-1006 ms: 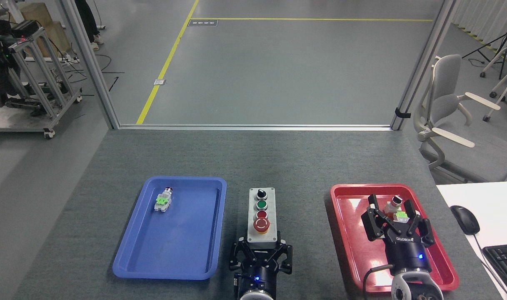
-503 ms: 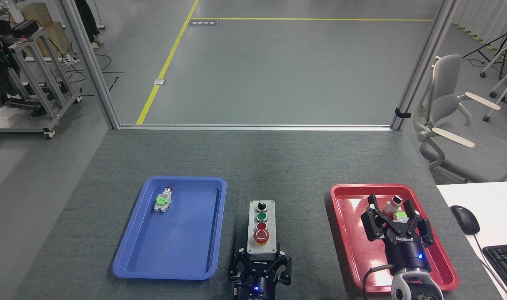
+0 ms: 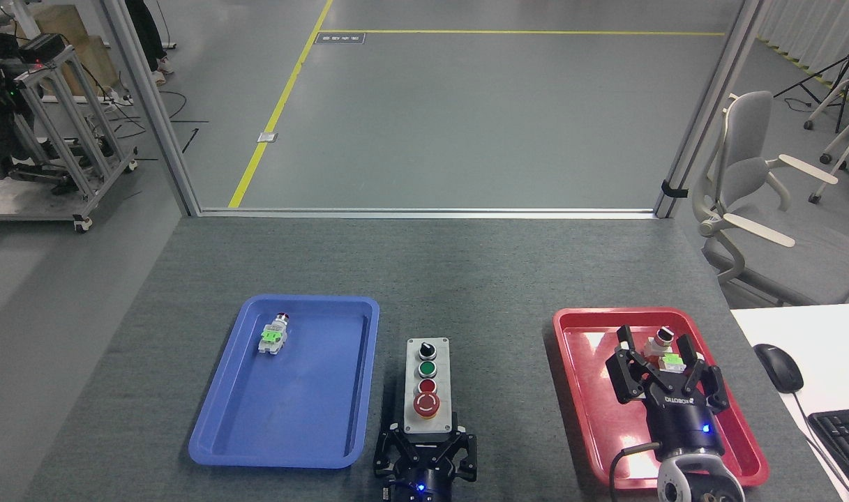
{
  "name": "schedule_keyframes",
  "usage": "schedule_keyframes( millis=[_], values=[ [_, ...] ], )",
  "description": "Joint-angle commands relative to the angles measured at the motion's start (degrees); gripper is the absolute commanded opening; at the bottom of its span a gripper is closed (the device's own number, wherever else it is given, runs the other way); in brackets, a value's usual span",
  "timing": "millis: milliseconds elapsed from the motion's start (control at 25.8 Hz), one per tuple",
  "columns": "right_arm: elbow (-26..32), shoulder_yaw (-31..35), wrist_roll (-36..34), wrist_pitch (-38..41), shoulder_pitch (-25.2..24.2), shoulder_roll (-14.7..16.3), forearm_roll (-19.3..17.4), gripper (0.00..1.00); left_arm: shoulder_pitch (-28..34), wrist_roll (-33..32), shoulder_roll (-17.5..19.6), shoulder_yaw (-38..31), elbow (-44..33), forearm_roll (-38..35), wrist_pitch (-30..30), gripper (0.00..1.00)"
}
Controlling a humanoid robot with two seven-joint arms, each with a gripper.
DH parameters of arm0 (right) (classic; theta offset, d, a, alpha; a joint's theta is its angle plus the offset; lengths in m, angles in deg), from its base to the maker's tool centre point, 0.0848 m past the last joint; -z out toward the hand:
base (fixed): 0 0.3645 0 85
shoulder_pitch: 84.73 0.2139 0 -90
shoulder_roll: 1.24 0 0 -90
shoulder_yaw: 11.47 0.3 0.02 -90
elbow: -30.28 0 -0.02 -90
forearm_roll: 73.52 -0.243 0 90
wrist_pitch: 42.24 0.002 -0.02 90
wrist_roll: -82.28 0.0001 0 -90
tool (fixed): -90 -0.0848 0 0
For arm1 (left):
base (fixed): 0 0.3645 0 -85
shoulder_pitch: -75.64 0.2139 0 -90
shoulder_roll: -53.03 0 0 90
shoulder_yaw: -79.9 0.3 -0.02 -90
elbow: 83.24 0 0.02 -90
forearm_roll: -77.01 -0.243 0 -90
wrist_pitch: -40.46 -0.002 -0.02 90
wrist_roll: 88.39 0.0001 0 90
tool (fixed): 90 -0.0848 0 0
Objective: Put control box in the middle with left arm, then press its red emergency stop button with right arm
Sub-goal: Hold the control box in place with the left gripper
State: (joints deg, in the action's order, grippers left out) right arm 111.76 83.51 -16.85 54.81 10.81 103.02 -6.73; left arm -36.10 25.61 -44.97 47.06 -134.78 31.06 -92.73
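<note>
In the head view, our left gripper (image 3: 425,436) has its fingers clamped on the near end of the control box (image 3: 427,384), which stands on the grey table (image 3: 466,279) between the two trays. Over the last second the box has been lowered onto the table and moved a little to the left, and our left arm has come down with it, so that less of the arm now shows at the bottom edge. We judge the placing step to be in its closing part: the box already lies roughly in the middle, yet the grip is not released, so the press cannot begin. The big red stop button (image 3: 425,404) sits on the box's near end, just beyond our left fingers.

Our right gripper (image 3: 665,366) has not shifted; it hangs over the red tray (image 3: 577,390) with fingers spread apart, straddling a small loose button part (image 3: 663,348) that lies in that tray. The blue tray (image 3: 215,425) holds one similar part with a green tab (image 3: 273,334) near its far left corner, and nothing else we can see.
</note>
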Motion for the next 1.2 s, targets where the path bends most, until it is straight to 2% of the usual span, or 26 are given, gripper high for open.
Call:
schedule_keyframes(
  millis=[0,155,193,232,271,310,348,387,426,464,929,1161],
  values=[
    [0.0,0.0,-0.2,0.0,0.0,0.1,0.0,1.00,0.0,0.3,0.0,0.0,0.4,1.0,0.1,0.00],
    [0.0,0.0,-0.2,0.0,0.0,0.1,0.0,1.00,0.0,0.5,0.0,0.0,0.4,1.0,0.6,0.00],
    [0.0,0.0,-0.2,0.0,0.0,0.1,-0.1,1.00,0.0,0.5,0.0,0.0,0.4,1.0,0.6,0.10],
    [0.0,0.0,-0.2,0.0,0.0,0.1,-0.1,1.00,0.0,0.5,0.1,0.0,0.4,1.0,0.6,0.34],
    [0.0,0.0,-0.2,0.0,0.0,0.1,-0.1,1.00,0.0,0.6,0.1,0.0,0.4,1.0,0.5,0.44],
    [0.0,0.0,-0.2,0.0,0.0,0.1,-0.1,1.00,0.0,0.9,0.1,0.0,0.3,1.0,0.5,0.46],
    [0.0,0.0,-0.2,0.0,0.0,0.1,-0.1,1.00,0.0,1.1,0.1,0.0,0.3,1.0,0.5,0.52],
    [0.0,0.0,-0.2,0.0,0.0,0.1,-0.1,1.00,0.1,1.5,0.1,0.0,0.3,1.0,0.6,0.67],
    [0.0,0.0,-0.2,0.0,0.0,0.1,-0.1,1.00,0.1,1.7,0.1,0.1,0.3,1.0,0.6,0.97],
    [0.0,0.0,-0.2,0.0,0.0,0.0,-0.1,1.00,0.2,1.9,0.0,0.1,0.2,0.9,0.7,1.00],
    [-0.3,0.0,-0.3,0.0,0.2,0.0,-0.1,1.00,0.5,4.6,0.1,0.2,-0.8,0.6,1.1,1.00],
    [-0.4,0.0,-0.4,-0.1,0.2,0.0,-0.1,1.00,1.5,6.1,0.3,0.1,-4.4,-0.1,0.2,1.00]
  ],
)
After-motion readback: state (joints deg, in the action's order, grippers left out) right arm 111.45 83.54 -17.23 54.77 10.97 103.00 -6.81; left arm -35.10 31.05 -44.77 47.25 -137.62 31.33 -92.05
